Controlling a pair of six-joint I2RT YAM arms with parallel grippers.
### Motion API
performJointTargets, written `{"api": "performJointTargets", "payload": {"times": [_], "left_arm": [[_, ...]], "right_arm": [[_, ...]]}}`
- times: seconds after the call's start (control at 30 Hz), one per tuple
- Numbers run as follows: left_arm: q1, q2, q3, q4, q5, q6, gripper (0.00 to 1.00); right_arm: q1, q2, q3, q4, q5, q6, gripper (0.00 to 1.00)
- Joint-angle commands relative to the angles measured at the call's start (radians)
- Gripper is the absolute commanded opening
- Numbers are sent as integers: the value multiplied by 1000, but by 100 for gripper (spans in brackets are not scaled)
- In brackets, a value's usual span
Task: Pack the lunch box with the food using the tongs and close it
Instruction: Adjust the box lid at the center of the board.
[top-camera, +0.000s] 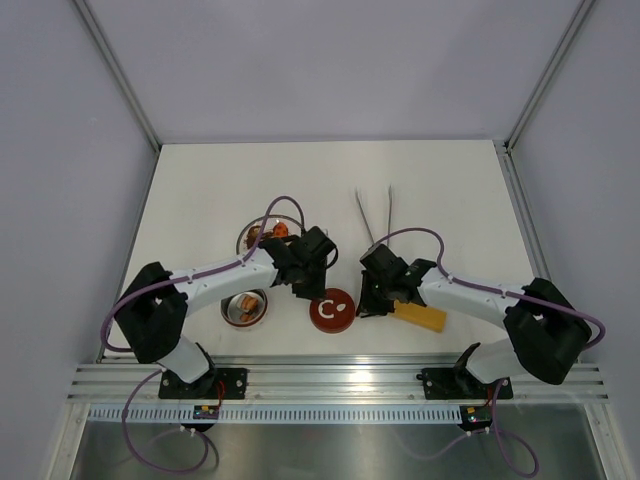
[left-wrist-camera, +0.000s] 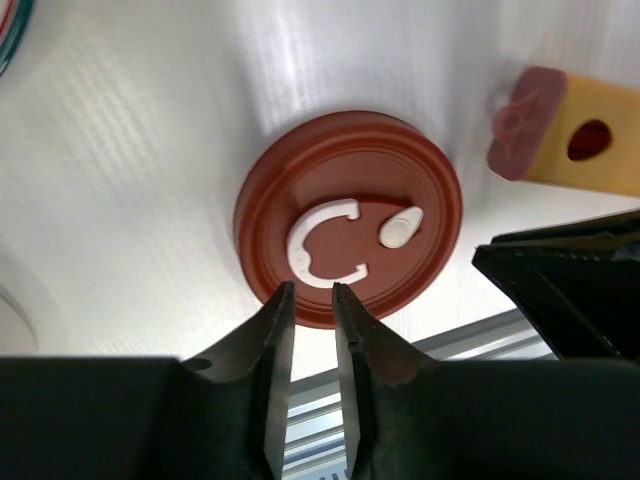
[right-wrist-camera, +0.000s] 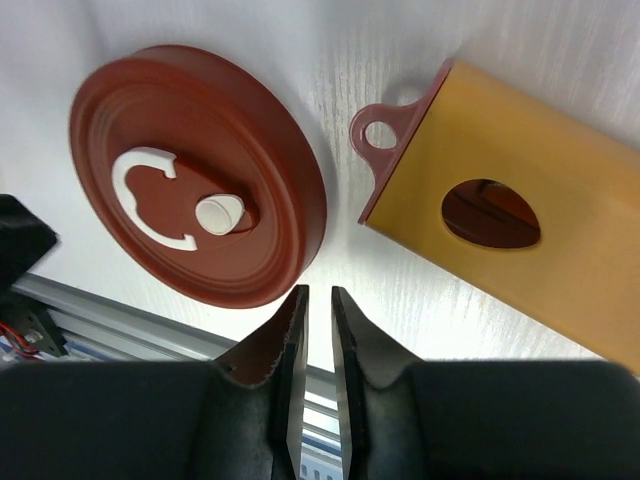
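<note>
Left gripper (left-wrist-camera: 311, 290), jaws at a slim empty gap, has the lid (left-wrist-camera: 340, 170) straight ahead at frame centre, tips at its rim. Right gripper (right-wrist-camera: 318, 292), equally narrow and empty, has it off to upper left; left arm judged nearer.

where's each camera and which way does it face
top external: above and behind left arm and right arm, both in view, looking down at the table.
left wrist: on the left arm, looking past the left gripper at the lid.
right wrist: on the right arm, looking past the right gripper at lid and yellow bar.
shared: all three show lid and yellow bar.
</note>
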Motion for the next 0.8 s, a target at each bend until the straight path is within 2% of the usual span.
{"api": "performJointTargets", "payload": {"times": [0.0, 0.07, 0.37, 0.63, 0.77], "left_arm": [[23, -44, -43, 43, 11, -4, 19], [37, -54, -66, 45, 11, -2, 10], [48, -21, -66, 51, 82, 19, 9], [51, -13, -67, 57, 85, 11, 15], [56, -11, -67, 60, 89, 5, 24]], "right_arm": [[26, 36, 28, -13, 19, -12, 22], [39, 65, 39, -18, 30, -14, 21], [76, 154, 106, -16, 42, -28, 20], [76, 77, 98, -24, 91, -2, 19], [76, 26, 104, -36, 152, 8, 22]]}}
